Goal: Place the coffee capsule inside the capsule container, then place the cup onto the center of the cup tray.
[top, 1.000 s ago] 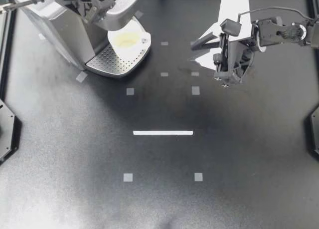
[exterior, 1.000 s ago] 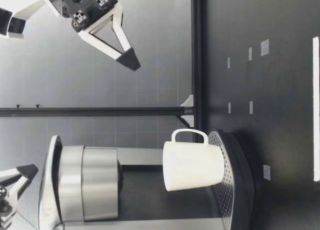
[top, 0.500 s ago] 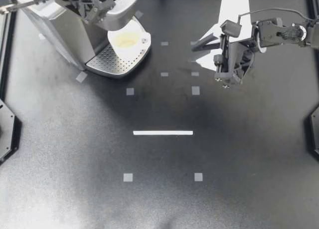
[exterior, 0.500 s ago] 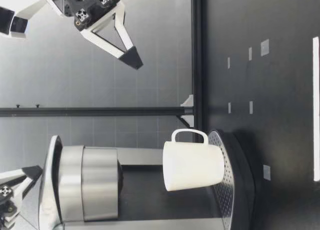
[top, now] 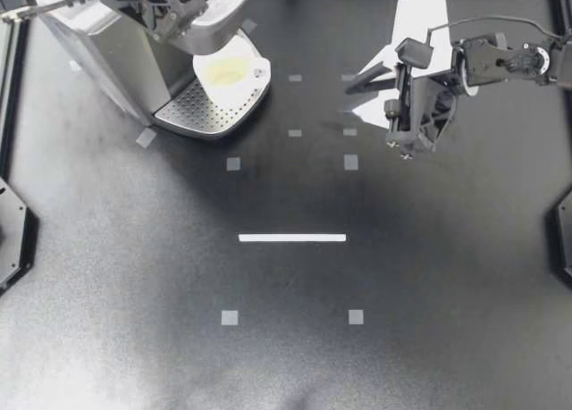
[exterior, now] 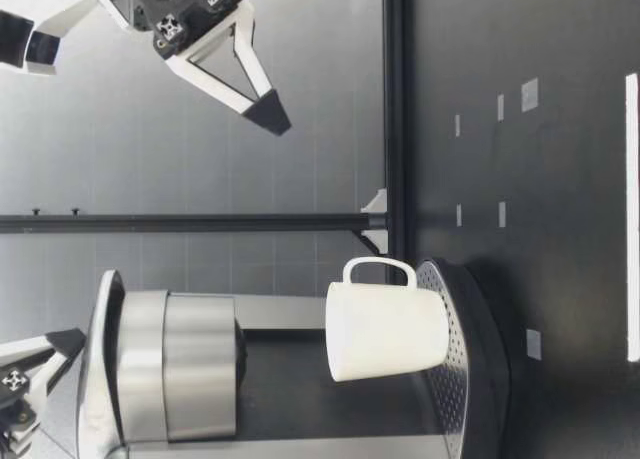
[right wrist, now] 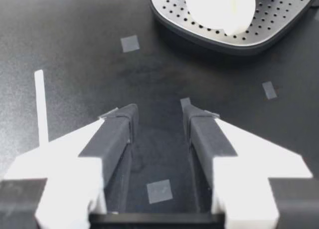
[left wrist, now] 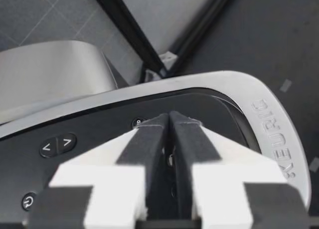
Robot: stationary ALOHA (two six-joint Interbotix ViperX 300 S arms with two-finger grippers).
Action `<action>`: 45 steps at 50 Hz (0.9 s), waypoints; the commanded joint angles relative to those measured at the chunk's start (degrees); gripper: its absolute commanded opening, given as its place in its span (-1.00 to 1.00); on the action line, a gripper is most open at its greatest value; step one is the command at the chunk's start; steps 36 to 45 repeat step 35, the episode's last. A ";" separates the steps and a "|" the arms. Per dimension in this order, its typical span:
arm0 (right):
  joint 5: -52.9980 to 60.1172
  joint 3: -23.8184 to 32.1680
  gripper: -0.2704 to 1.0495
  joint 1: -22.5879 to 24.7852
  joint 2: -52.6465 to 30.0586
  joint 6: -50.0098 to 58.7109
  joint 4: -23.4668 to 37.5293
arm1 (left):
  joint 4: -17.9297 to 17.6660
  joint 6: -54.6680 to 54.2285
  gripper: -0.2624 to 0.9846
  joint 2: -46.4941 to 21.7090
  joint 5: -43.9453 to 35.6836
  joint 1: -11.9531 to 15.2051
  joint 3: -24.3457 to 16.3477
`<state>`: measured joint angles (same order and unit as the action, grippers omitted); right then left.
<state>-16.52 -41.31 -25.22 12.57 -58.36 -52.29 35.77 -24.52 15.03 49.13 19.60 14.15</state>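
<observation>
While brewer head (top: 213,30) part-hides cup (top: 230,74), left claw (top: 176,12) closed (above it); right claw (top: 352,102) spread.

cup (top: 232,74) — half under brew head (top: 213,33), machine (top: 105,57) cropped

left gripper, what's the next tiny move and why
Probably lift my left gripper straight up off the lid. Its fingers are shut with nothing between them, the lid looks closed, the cup already stands on the tray, and my right gripper hangs open and empty.
</observation>
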 commanded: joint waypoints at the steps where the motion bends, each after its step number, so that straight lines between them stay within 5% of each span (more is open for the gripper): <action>1: 0.35 0.62 0.06 0.18 0.62 -0.09 -0.18 | 0.35 0.00 -0.33 0.18 0.09 0.97 -1.23; 45: 0.18 0.35 0.06 0.18 0.53 -0.18 -0.18 | 0.18 0.00 -0.33 -3.69 7.12 1.32 -0.97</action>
